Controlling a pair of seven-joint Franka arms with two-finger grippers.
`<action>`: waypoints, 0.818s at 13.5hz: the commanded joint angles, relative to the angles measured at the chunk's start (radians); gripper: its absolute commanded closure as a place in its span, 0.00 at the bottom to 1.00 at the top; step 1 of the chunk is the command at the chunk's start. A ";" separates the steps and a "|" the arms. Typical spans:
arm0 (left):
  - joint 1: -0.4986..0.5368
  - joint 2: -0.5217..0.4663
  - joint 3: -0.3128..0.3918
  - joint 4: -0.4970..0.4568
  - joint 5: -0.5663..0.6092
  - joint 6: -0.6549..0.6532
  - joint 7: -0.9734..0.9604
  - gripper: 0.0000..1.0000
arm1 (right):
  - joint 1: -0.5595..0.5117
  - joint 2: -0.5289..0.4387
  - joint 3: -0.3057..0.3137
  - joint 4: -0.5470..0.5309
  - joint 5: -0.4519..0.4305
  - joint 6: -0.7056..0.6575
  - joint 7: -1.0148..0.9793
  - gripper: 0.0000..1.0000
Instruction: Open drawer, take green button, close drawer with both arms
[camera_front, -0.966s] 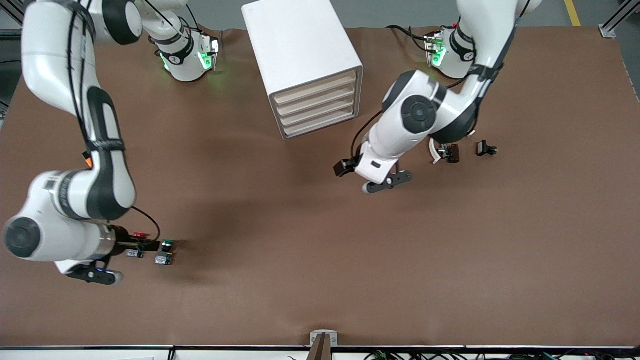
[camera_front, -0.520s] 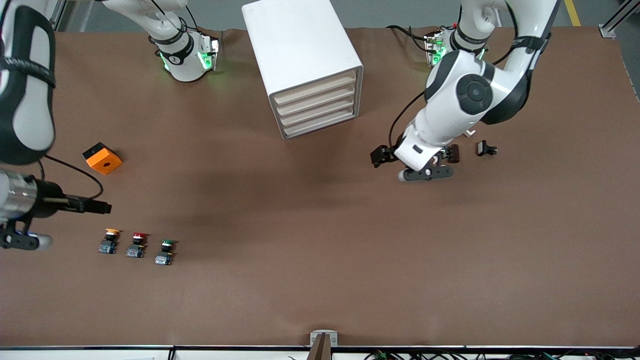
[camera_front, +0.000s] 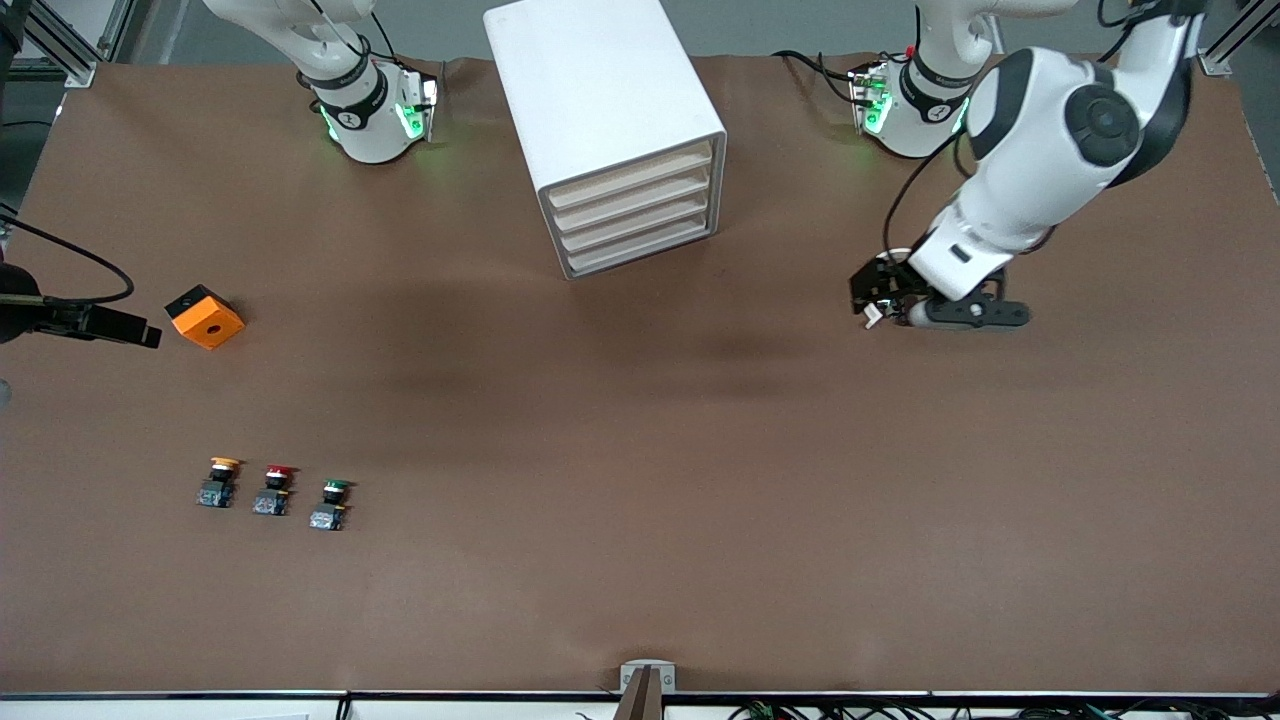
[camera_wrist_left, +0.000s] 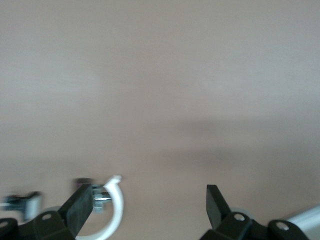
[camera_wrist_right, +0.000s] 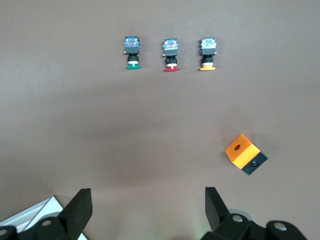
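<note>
— Front view: where are the task's things?
— The green button lies on the table, far from the cabinet, whose bottom drawer is shut.
— Left wrist view?
— The left gripper is spread wide, holding nothing, above the table by a white curved handle and small black parts.
— Right wrist view?
— The right gripper gapes empty, over the table near the button.

Cabinet drawers all shut. Green-capped button on table beside red button and yellow button. Orange block toward right arm's end. Left gripper open.
</note>
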 joint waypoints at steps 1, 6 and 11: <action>0.059 -0.091 -0.010 -0.047 0.090 -0.072 0.013 0.00 | -0.037 -0.019 0.017 -0.043 -0.012 0.005 -0.083 0.00; 0.117 -0.154 -0.005 0.040 0.178 -0.195 0.072 0.00 | -0.031 -0.027 0.017 -0.046 -0.034 -0.024 -0.079 0.00; 0.142 -0.152 -0.005 0.105 0.178 -0.253 0.125 0.00 | -0.020 -0.033 0.025 -0.030 -0.131 -0.058 -0.082 0.00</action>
